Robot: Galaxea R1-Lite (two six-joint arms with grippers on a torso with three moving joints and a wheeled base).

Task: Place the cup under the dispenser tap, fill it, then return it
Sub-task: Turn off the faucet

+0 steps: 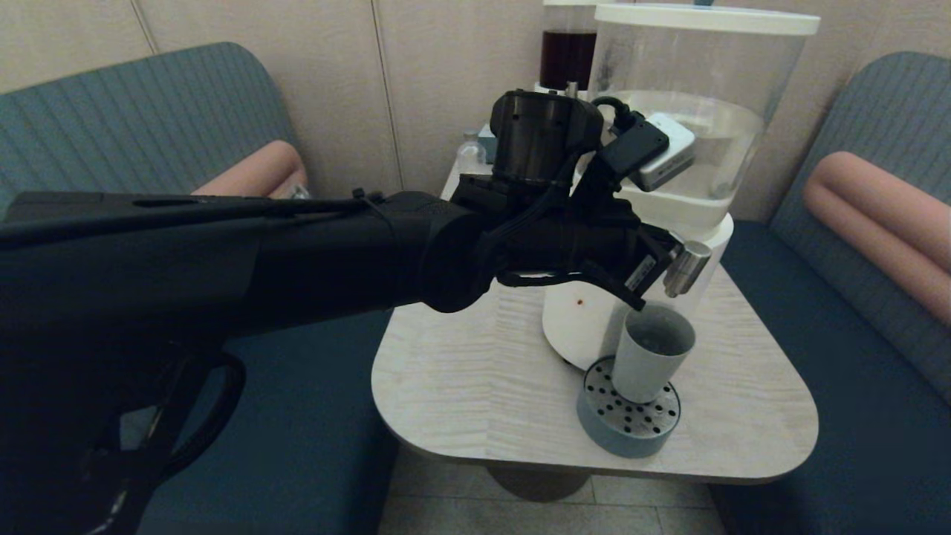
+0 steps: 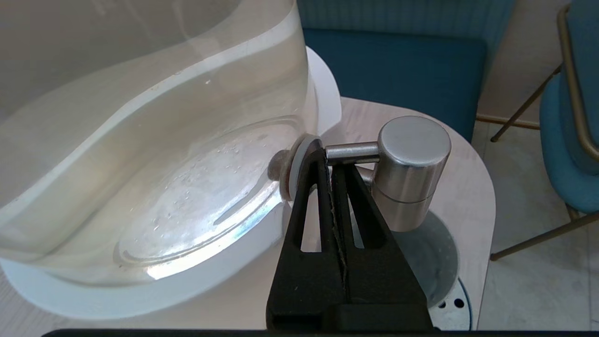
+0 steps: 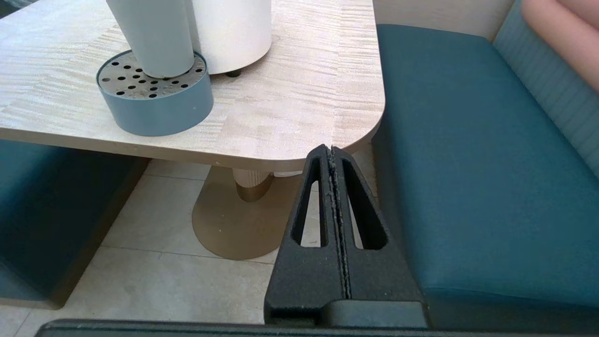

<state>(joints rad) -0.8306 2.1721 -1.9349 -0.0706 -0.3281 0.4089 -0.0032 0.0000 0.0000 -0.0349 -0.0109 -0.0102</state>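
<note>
Right gripper [image 3: 333, 154]: parked low off the table's near edge, fingers pressed together, holding nothing.

Cup [image 1: 652, 353]: stands upright on the drip tray [image 1: 628, 435], directly below the dispenser tap [image 1: 685, 269]. Placement looks done. Cup interior is dark; fill level cannot be judged. Filling and return remain.

Left gripper [image 2: 330, 164]: fingers closed flat against each other, nothing clamped, tips at the tap's thin stem [image 2: 352, 153] between tank [image 2: 154, 140] and spigot head, likely to work it.

Room: tray sits close to the table [image 1: 758, 416] edge at 6 o'clock; open tabletop at 9 o'clock. Tank crowds the arm at 12 o'clock.
</note>
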